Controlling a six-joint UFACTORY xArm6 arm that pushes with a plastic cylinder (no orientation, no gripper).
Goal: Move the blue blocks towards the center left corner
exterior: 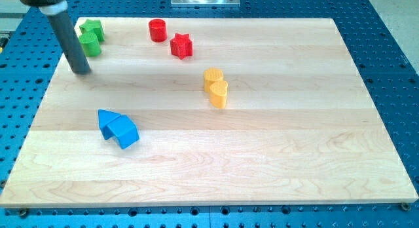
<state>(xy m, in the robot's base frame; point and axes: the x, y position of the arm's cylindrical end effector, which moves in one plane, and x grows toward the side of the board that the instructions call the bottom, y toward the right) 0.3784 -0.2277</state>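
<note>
Two blue blocks lie touching at the view's lower left: a blue wedge-like block (107,120) and a blue cube to its right. My tip (81,71) stands on the board at the view's upper left, well above the blue blocks and just below the green blocks. The rod rises from it toward the view's top left corner.
Two green blocks (91,37) sit touching near the top left corner. A red cylinder (157,29) and a red star (181,46) lie at the top centre. Two yellow blocks (215,86) touch near the middle. The wooden board (294,156) lies on a blue perforated table.
</note>
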